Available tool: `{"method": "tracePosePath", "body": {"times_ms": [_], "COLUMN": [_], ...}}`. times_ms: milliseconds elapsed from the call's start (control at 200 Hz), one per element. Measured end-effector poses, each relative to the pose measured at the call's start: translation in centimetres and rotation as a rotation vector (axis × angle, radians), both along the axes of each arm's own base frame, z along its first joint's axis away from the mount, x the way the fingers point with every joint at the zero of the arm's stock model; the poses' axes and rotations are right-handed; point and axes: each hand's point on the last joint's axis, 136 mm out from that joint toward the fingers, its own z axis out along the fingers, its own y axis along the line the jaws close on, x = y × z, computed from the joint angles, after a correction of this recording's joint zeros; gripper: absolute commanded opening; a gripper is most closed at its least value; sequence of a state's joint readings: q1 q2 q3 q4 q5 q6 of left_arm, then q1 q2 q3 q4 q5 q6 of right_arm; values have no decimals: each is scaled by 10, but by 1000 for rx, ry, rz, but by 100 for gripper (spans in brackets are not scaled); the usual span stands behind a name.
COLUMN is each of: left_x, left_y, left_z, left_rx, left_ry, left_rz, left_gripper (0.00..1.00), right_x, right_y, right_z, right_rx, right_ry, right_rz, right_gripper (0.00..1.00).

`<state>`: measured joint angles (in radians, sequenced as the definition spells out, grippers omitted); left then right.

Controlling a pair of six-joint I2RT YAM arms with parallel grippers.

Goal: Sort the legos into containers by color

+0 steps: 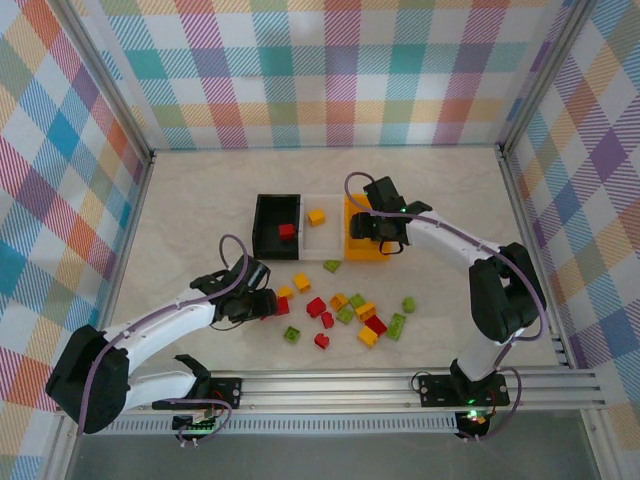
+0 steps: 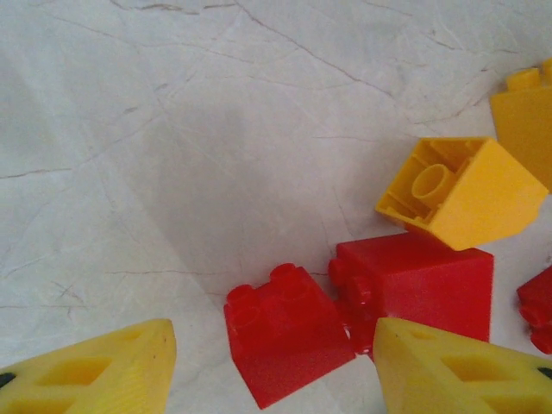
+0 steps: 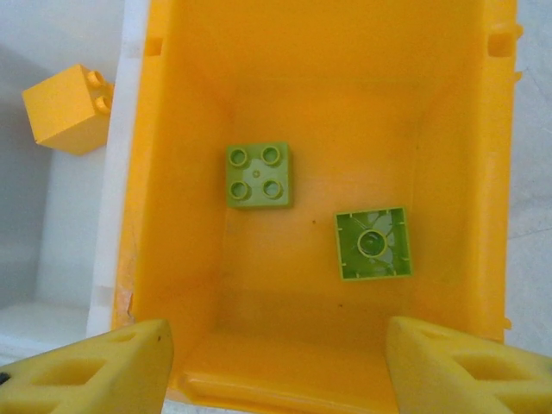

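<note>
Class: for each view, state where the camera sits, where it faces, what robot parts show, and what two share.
Top external: above, behind, looking down at table; left arm, right arm show.
Left wrist: looks down at red legos; own fingers show.
Right wrist: looks down into orange-yellow bin; own fingers show.
Top shares that bin.

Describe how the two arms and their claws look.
The left arm and right arm have white links, black joints and a looping lilac cable each. The left claw and right claw have black bodies; the wrist views show yellow wedge-shaped fingers with cut-out holes.
</note>
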<state>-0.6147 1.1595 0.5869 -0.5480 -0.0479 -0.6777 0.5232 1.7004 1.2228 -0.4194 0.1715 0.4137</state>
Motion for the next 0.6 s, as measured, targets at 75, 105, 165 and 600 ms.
{"method": "tracePosePath", "body": {"times_ms": [75,105,165,600], "left_x": [-2,-3,-3,-4], "left_y": [2,3,4,5], "left_z": [-3,-4,-5,-17], "left_rx": [7,9,10,32], "left_ry": [5,8,11,34], "left_rz": [5,8,11,16], "left_gripper": [57,56,54,33], "right_x": [0,0,0,0], "right_y": [0,0,0,0], "right_z": [0,0,0,0], "right_rx": [1,1,0,0], "right_ry": [-1,-1,-1,-1], "right_rz": [-1,-1,-1,-1], "right_gripper": [67,67,67,67]}}
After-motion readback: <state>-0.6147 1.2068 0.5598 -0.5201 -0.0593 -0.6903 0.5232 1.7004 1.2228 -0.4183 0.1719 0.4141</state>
